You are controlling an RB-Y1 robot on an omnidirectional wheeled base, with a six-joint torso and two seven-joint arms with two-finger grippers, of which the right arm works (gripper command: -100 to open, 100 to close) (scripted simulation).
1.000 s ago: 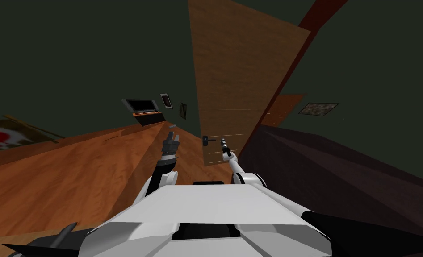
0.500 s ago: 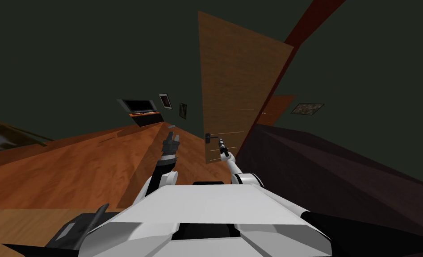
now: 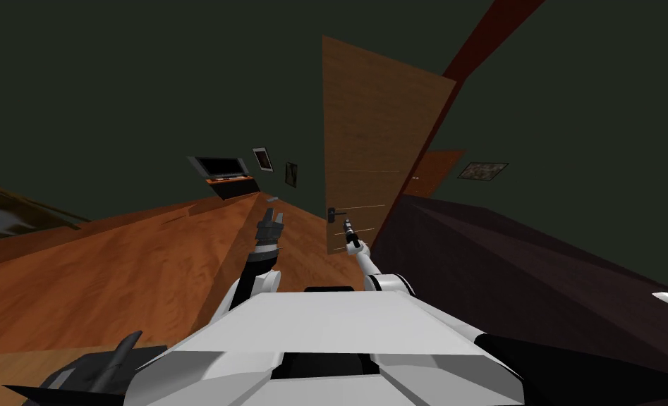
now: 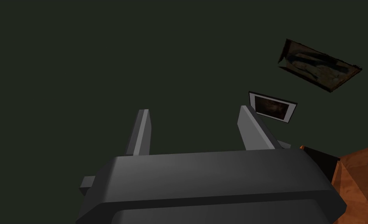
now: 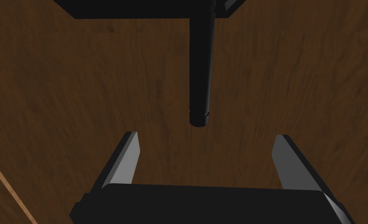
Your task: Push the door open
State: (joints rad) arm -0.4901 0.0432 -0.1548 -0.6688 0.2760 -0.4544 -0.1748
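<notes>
While the right gripper (image 5: 207, 135) is pointing at the tall brown wooden door (image 3: 374, 141), its fingers (image 5: 128, 155) are standing wide apart, holding nothing; the right wrist view is showing the round end of the black lever handle (image 5: 199, 77) just ahead of their gap. From the head, the door is standing partly open ahead, and the left gripper (image 3: 271, 224), also spread and empty, is hanging to its left.

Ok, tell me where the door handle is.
Head view, centre: the black door handle sits low by the left edge of the brown door; its lever tip lies just beyond the open right claw.
</notes>
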